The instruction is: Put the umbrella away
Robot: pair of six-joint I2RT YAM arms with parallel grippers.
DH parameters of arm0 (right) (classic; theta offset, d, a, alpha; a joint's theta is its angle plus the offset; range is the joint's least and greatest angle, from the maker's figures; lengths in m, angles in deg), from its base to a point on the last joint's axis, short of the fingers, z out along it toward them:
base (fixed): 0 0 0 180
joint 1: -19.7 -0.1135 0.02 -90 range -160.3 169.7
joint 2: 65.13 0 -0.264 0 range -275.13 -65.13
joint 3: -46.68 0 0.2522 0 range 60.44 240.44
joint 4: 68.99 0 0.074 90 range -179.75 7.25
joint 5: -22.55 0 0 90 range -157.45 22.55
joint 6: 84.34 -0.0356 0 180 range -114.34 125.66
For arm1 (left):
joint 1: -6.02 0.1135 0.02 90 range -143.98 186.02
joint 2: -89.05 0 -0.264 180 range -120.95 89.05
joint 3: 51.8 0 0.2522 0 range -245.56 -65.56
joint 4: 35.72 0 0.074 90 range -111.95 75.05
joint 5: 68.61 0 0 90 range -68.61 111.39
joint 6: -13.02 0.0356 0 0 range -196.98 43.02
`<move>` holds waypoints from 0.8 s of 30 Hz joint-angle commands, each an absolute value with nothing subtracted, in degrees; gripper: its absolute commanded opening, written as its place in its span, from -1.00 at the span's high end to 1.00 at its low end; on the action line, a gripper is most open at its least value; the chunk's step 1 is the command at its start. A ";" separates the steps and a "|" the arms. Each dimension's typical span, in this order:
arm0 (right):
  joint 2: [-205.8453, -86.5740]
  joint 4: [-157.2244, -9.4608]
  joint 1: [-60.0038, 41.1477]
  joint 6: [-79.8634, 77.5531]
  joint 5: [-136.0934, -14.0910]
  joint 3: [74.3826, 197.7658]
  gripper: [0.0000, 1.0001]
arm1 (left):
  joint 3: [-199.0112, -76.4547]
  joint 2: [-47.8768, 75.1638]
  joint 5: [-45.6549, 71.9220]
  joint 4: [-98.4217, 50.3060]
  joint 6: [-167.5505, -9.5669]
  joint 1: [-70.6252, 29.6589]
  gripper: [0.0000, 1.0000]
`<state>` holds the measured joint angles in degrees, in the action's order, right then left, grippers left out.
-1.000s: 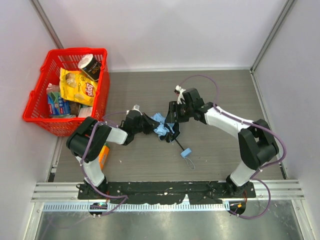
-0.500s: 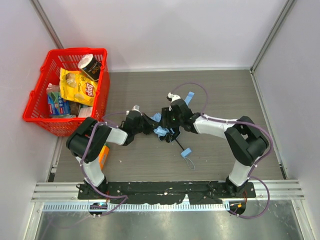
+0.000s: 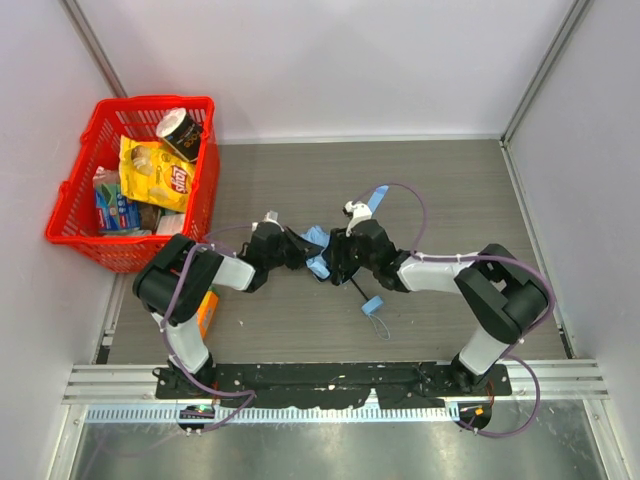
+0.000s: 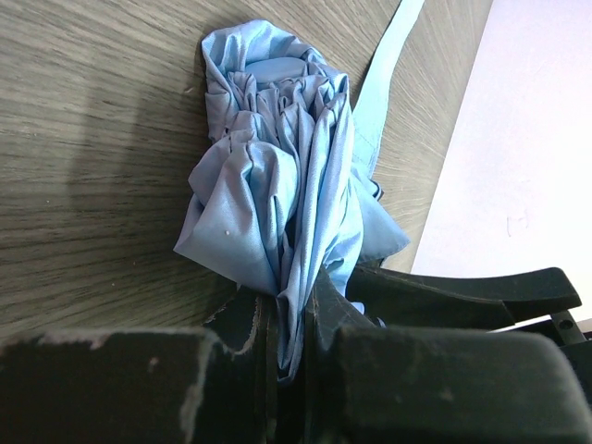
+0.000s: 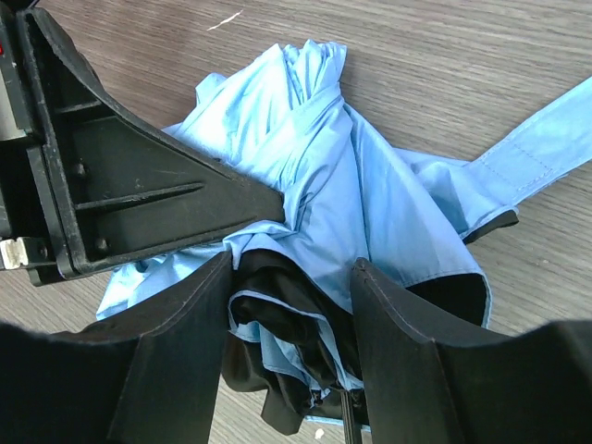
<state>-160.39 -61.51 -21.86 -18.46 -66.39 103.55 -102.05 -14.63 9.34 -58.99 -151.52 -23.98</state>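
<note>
The umbrella point(image 3: 317, 240) is a crumpled bundle of sky-blue cloth on the table's middle, with its thin black shaft running near-right to a blue strap loop point(image 3: 372, 304). My left gripper point(image 3: 297, 250) is shut on a fold of the cloth, seen pinched between its jaws in the left wrist view point(image 4: 294, 305). My right gripper point(image 3: 336, 258) is open and low over the bundle from the right. In the right wrist view point(image 5: 289, 268) its fingers stand on either side of bunched blue and black cloth point(image 5: 314, 185). A flat blue closure strap point(image 5: 546, 139) trails off to the right.
A red basket point(image 3: 205, 190) full of snack packs stands at the back left. An orange packet point(image 3: 208, 310) lies by the left arm's base. Grey walls close in the table on the left, back and right.
My right gripper has come down and toward the near side onto the umbrella's right side, and now straddles the cloth. The left gripper has kept its hold and place.
</note>
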 commanded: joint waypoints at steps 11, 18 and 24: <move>-171.04 -77.28 -24.33 -11.30 -58.67 109.48 0.08 | -97.30 -17.04 14.80 -45.06 -147.03 -24.13 1.00; -173.93 -82.21 -25.13 -10.52 -56.38 108.16 0.66 | -97.29 -16.68 11.82 -49.55 -145.97 -24.13 0.86; -176.31 -86.26 -24.60 -9.02 -57.52 110.71 0.98 | -98.43 -15.28 9.01 -51.14 -144.84 -22.64 0.37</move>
